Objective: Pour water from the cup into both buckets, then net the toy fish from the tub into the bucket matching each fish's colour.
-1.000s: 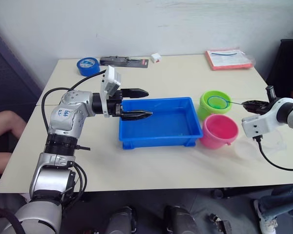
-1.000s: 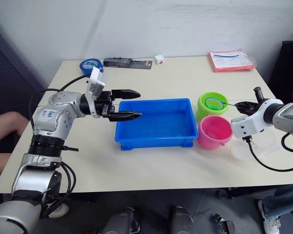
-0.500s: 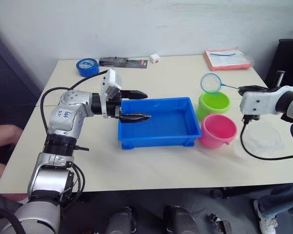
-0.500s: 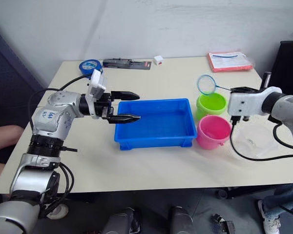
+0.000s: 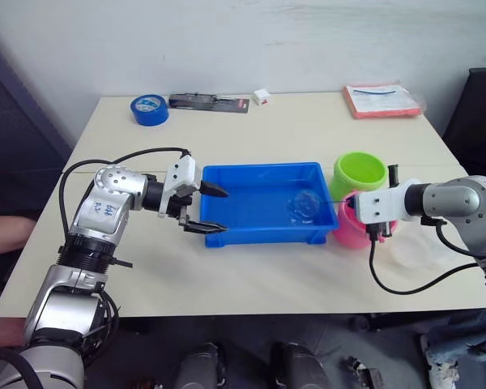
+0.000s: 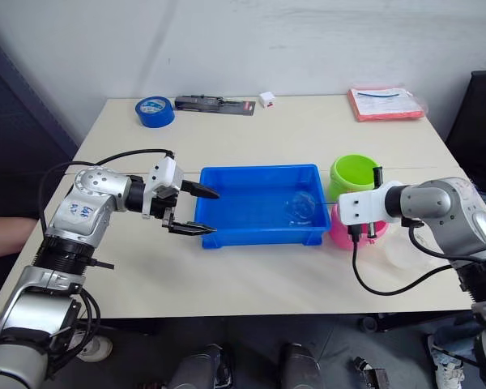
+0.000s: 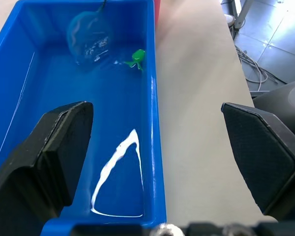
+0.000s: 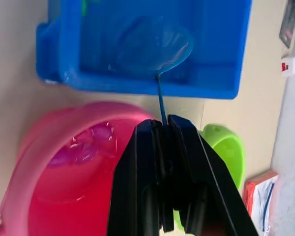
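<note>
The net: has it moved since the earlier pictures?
Yes. The net went from above the green bucket to down inside the blue tub, held by the right end effector.

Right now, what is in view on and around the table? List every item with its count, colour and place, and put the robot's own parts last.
tub: 1, bright blue, middle of the table, holding water
net: 1, blue hoop, dipped in the tub at the end nearest the buckets
toy fish: 2 visible, a green one in the tub beside the net and a pink-purple one in the pink bucket
green bucket: 1, lime green, right of the tub, farther back
pink bucket: 1, pink, right of the tub, nearer the front edge
cup: 1, clear, right of the pink bucket
tape roll: 1, blue, back left corner
packaged tool: 1, black and red card, back edge
small box: 1, white, back edge
folder: 1, pink, back right
left gripper: open, at the tub's left end
right gripper: shut on the net's handle
</note>
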